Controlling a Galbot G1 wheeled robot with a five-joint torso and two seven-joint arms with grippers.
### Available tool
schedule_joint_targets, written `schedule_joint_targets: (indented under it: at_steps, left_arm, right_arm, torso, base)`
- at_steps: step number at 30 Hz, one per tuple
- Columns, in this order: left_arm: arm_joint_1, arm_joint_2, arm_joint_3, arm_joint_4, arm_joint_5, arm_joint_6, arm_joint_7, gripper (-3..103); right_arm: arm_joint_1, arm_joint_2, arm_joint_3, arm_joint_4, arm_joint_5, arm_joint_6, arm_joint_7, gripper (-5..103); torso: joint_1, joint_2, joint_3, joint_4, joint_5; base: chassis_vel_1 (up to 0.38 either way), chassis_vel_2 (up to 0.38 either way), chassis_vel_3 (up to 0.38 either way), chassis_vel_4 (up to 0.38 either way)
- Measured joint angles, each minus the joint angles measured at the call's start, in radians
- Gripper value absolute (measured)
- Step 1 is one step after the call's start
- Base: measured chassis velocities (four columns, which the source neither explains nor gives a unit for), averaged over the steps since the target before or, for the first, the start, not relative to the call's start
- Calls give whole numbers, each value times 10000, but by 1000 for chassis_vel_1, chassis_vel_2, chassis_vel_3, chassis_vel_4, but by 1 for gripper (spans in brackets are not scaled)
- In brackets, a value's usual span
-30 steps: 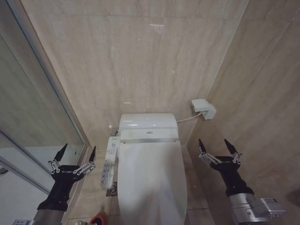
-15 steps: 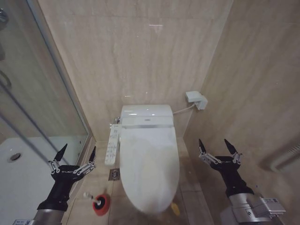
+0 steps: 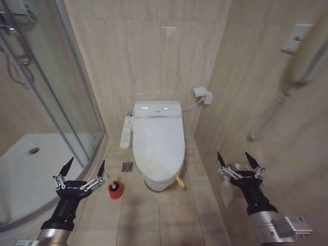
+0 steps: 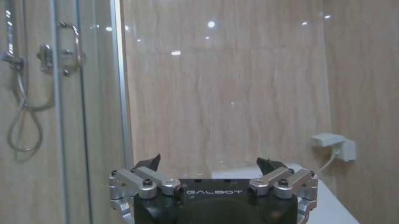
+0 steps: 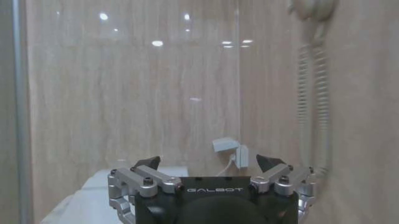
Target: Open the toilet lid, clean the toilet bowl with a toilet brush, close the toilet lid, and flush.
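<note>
The toilet lid (image 3: pixel 158 141) lies shut over the toilet, hiding the toilet bowl. A yellow strap (image 3: pixel 179 181) hangs at the lid's front edge. Left of the toilet's front, a small red holder cup (image 3: pixel 116 189) stands on the floor with the white handle of the toilet brush (image 3: pixel 117 182) at its top. My left gripper (image 3: pixel 83 166) is raised and open, near the shower edge and short of the cup. It also appears in the left wrist view (image 4: pixel 209 163). My right gripper (image 3: pixel 237 159) is open by the right wall, also seen in its wrist view (image 5: pixel 209 161). Both hold nothing.
A glass shower screen (image 3: pixel 66 92) and a white shower tray (image 3: pixel 36 169) take up the left. A control panel (image 3: pixel 125 132) sticks out on the toilet's left side, with a floor drain (image 3: pixel 127 166) in front of it. A wall box (image 3: pixel 203 95) and a corded handset (image 3: pixel 302 51) hang on the right wall.
The camera has drawn back from the toilet, which now looks smaller and farther off, with more floor and shower showing. Both grippers keep their open pose.
</note>
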Motion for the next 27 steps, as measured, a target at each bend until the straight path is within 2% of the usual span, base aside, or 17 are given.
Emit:
schedule_joint_targets:
  at_steps: [1, 5, 6, 7, 11, 27]
  left_arm:
    - [-2, 1, 2, 1, 0, 0, 0, 100]
    - [0, 0, 0, -1, 0, -1, 0, 100]
    - [0, 0, 0, -1, 0, -1, 0, 100]
    - [-1, 0, 1, 1, 0, -1, 0, 100]
    - [-1, 0, 1, 1, 0, -1, 0, 100]
    - [-2, 1, 1, 0, 0, -1, 0, 100]
  right_arm:
    - [-1, 0, 1, 2, 0, 0, 0, 100]
    - [-1, -1, 1, 1, 0, 0, 0, 100]
    - [-1, -1, 1, 1, 0, 0, 0, 100]
    - [-2, 0, 1, 1, 0, 0, 0, 100]
    - [-4, 0, 1, 1, 0, 0, 0, 100]
    - [0, 0, 1, 1, 0, 0, 0, 100]
  torso:
    - [-2, 2, -3, -9, -24]
    - [-6, 4, -4, -1, -2]
    - [-6, 4, -4, -1, -2]
    - [-5, 4, -4, -3, -18]
    - [-7, 5, -4, -5, -12]
    - [2, -2, 0, -5, -15]
  base:
    - [316, -349, -343, 356]
    - [334, -311, -323, 325]
    - [321, -272, -262, 267]
    - [164, -232, -262, 208]
    - [85, -67, -142, 95]
    - [-34, 26, 36, -25]
